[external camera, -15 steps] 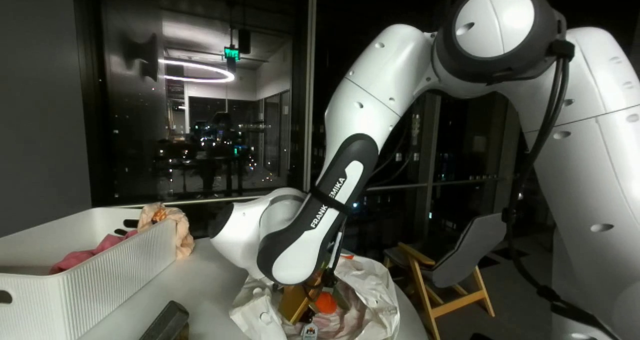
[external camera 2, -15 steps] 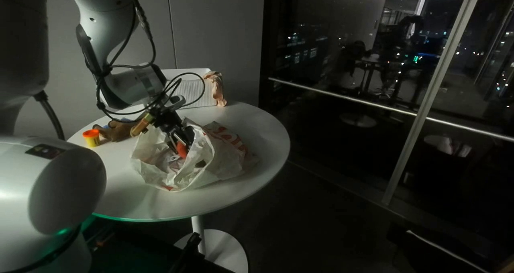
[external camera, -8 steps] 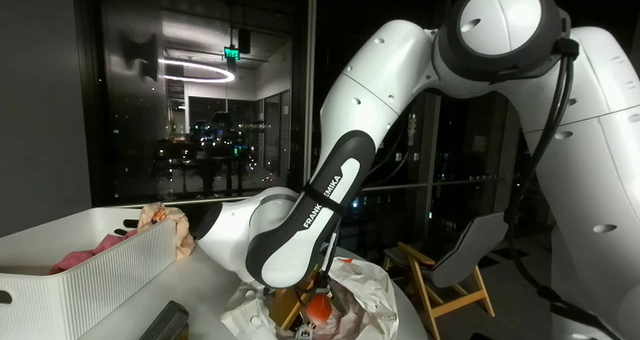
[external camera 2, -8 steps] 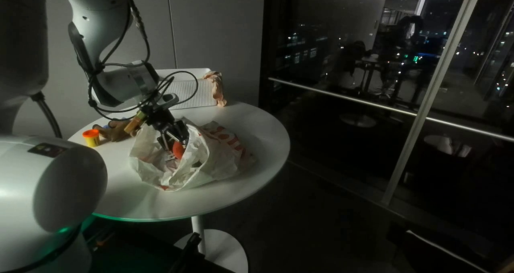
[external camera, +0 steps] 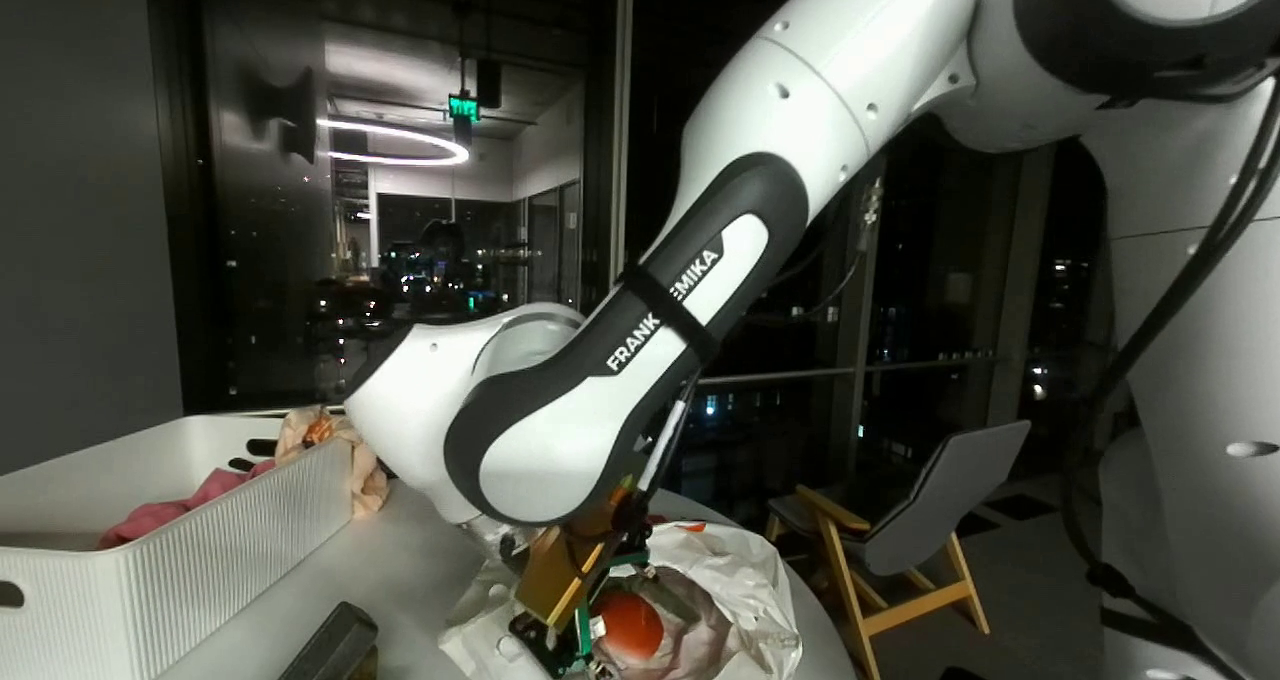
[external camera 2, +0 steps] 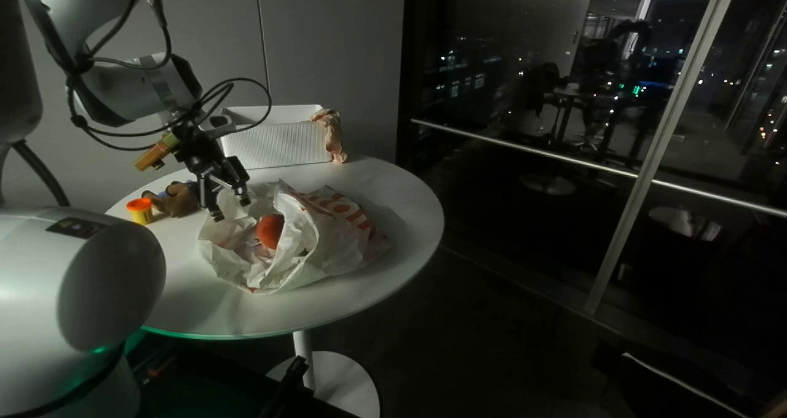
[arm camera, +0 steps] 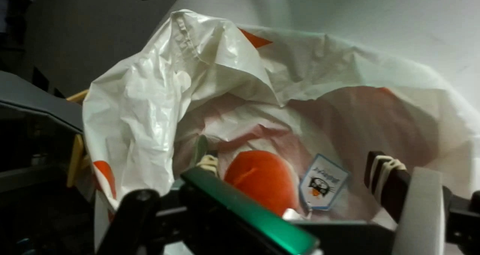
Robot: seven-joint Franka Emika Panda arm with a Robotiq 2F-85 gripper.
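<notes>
Hovering with wide-spread tool (external camera 2: 230,206), gripping nothing, near white bag (external camera 2: 337,244), with red-orange ball (arm camera: 261,177) and printed tag (arm camera: 324,183) inside

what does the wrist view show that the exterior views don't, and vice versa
Only the wrist view: the cat-face print on the tag, clear enough to make out.

Only the exterior views: the white bin with a peach cloth hanging over its end, in both exterior views; the yellow tub, in an exterior view.

Both: the bag, the round red thing inside it, the table under it and the gripper.
</notes>
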